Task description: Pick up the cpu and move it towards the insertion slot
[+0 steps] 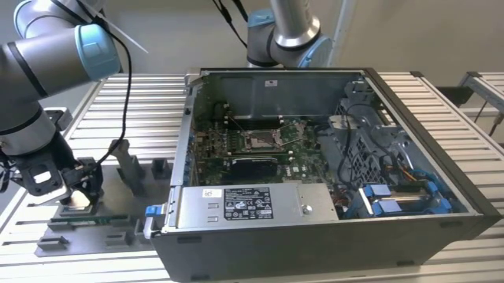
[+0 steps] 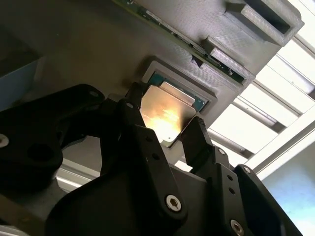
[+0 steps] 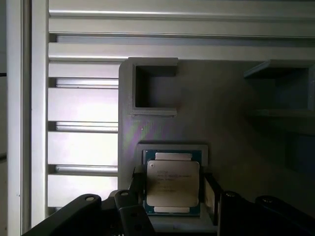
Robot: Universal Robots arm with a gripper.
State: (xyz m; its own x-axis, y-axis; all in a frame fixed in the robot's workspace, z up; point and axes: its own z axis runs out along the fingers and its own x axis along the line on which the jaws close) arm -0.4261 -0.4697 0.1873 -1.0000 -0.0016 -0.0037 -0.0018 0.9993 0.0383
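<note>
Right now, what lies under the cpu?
The cpu lies in a grey square holder, whose raised frame shows around it. The holder's floor beneath the chip is covered.

Robotics lab bench, slatted aluminium table [image 1: 141, 100], opened desktop computer case [image 1: 275, 94], grey fixture plate [image 1: 110, 197], industrial robot arm [image 1: 47, 59]

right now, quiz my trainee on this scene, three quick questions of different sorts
1. True or false: the chip lies in its grey holder, outside the computer case.
2. Fill in: in the exterior view, the socket sits on that view's ____ of the hand.
3. The hand is nearest to: A the chip, B the socket, C the case.
Key: 1 true; 2 right; 3 A.
</note>
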